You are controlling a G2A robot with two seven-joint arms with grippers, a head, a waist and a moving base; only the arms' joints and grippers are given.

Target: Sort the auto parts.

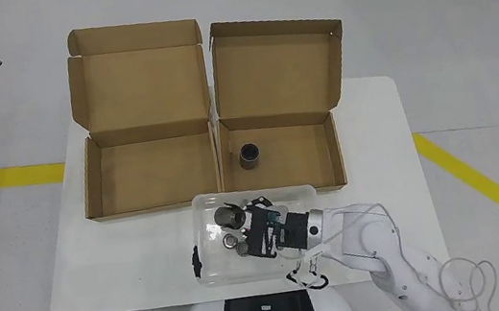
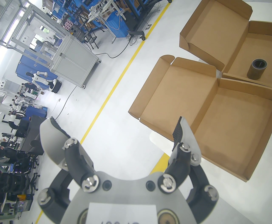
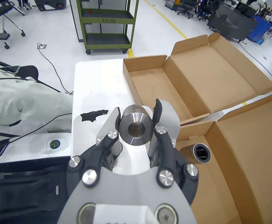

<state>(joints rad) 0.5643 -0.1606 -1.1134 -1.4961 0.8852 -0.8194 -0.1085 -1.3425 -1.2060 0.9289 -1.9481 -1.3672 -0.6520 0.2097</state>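
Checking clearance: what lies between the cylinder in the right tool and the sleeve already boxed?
Top view: the clear bin's far rim and the cardboard box's front wall.

White table (image 1: 370,118), rounded corners, on a pale floor (image 1: 463,26) with yellow lines. On its far half I see two open cardboard boxes side by side, walls touching: left box (image 1: 151,175) and right box (image 1: 298,153), both lids flipped back and hanging past the far edge. A clear bin (image 1: 236,193) sits at the near edge, just in front of where the boxes meet. A small black scrap (image 1: 195,261) lies at the bin's left side; I can't tell if it's on the table or stuck to the bin.
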